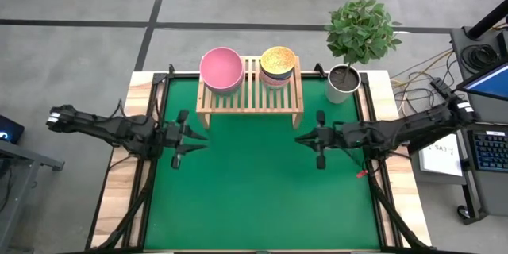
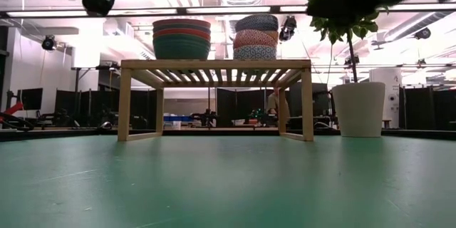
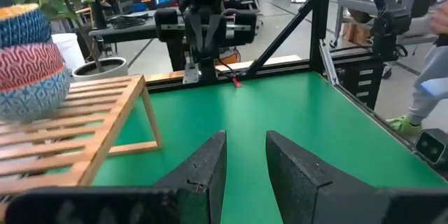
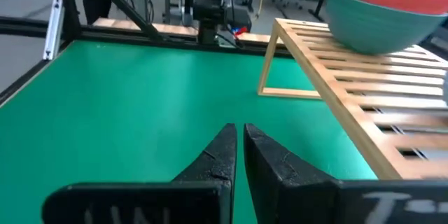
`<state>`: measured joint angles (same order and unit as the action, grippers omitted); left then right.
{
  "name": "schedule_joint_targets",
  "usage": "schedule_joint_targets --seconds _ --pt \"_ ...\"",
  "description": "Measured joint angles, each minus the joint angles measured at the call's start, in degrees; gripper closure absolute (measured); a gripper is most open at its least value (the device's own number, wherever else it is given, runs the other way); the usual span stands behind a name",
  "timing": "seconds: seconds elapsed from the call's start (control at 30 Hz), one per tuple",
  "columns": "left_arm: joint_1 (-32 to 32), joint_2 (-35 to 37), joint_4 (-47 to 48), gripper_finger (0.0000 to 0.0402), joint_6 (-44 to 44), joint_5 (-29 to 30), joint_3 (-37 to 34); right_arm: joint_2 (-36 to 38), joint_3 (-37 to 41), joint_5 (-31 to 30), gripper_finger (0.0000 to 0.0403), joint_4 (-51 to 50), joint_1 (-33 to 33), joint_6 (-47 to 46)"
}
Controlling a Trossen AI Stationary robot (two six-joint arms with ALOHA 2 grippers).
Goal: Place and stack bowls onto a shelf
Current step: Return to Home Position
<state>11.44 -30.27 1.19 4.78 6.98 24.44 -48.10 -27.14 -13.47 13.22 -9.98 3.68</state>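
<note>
Now, across your green table (image 1: 262,198), the shelf (image 1: 250,99) at twelve o'clock holds the pink-topped stack (image 1: 221,69) and the yellow-topped stack (image 1: 278,65); stacking looks finished. The left gripper (image 1: 202,140) at nine is parted, the right gripper (image 1: 302,137) at three is closed, and both are empty.

We are seeing bright, even light coming from ceiling strip lamps (image 2: 214,8), which are glaring white above the shelf (image 2: 214,64) in the low view. Beside the shelf, the backlit plant (image 2: 342,21) is showing dark. Under the shelf, only faint, soft shadows are lying on the counter (image 1: 262,182).
</note>
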Motion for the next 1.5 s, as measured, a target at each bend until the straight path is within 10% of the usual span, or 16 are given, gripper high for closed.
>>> schedule_joint_targets --seconds 0.77,1.3,1.5 --pt "-1.70 30.36 4.38 0.0326 -0.65 -0.07 -12.68 34.06 19.53 -0.02 0.0385 0.78 0.24 0.83" --pt "-1.90 30.30 4.78 0.0326 -0.66 -1.52 -16.61 43.21 23.93 0.44 0.0385 -3.92 0.24 2.83" --pt "-1.90 30.14 5.57 0.0326 -13.78 14.22 -19.09 47.48 26.20 0.48 0.0385 -3.78 0.24 5.10"
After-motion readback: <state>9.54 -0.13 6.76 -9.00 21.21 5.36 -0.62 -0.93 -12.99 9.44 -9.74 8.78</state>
